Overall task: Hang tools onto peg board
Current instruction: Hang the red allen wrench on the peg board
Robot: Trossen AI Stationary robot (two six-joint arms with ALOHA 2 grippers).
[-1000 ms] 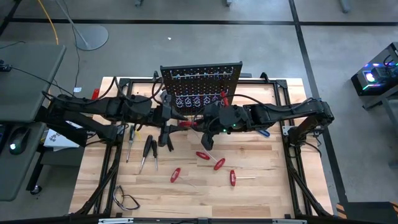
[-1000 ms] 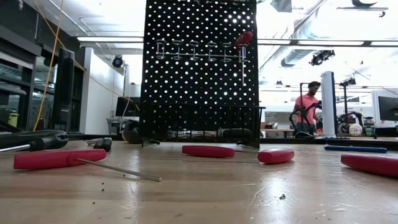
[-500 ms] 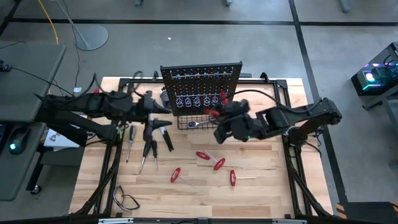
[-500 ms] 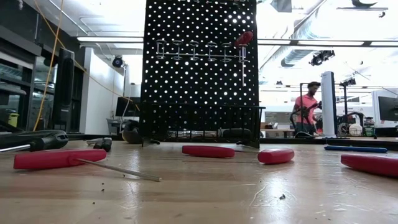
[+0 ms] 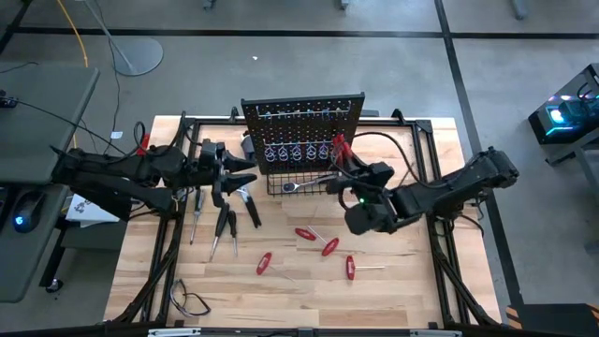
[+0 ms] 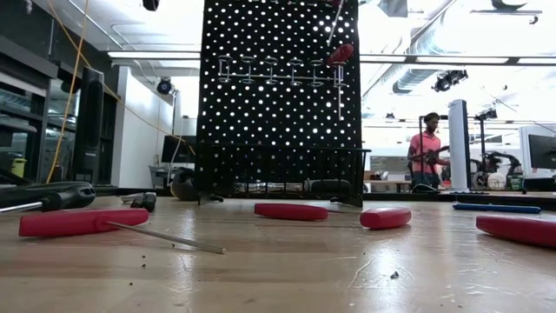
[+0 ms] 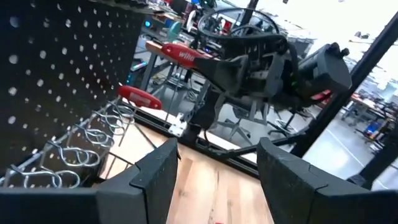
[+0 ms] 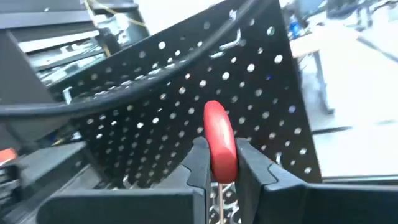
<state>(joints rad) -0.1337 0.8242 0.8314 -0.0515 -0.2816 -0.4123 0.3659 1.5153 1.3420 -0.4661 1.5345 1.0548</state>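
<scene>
Nearest, on the pale wooden tabletop [image 6: 287, 269]: red-handled screwdrivers [image 6: 74, 223] lying flat, black-handled pliers [image 5: 249, 208] toward the left side. Farther back, upright at the rear edge, the black peg board [image 6: 280, 100], one red screwdriver [image 6: 340, 55] hung on its hook row. Beyond, a person in a red shirt [image 6: 426, 148]. Seen from the wrists: right gripper [image 8: 217, 163] pinching a red screwdriver handle [image 8: 219, 148] before the board; left gripper [image 7: 216, 171] spread, empty, beside the board.

One cam's overhead, straight down on the whole worktop [image 5: 393, 262]. Another sits at worktop level, facing the peg board [image 6: 280, 104]. Both wrist cams are close up on that same board.
</scene>
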